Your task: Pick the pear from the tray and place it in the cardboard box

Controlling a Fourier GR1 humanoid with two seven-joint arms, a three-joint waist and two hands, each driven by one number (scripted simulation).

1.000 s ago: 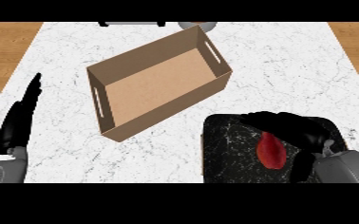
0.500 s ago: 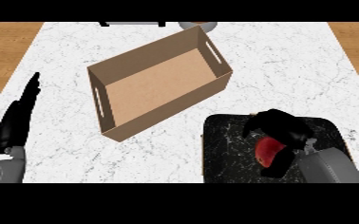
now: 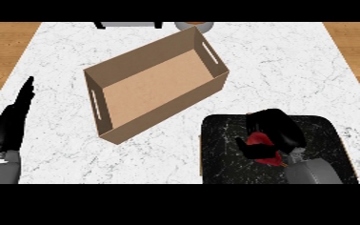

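right hand curled round pear, over tray | box up-left of it, bare table between | left hand open, left edge

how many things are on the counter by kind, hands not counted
cardboard box: 1
black tray: 1
red pear, inside the right hand's curled fingers over the tray: 1
grey round thing at the far edge, mostly cut off: 1
dark flat thing at the far edge, mostly cut off: 1
total: 5
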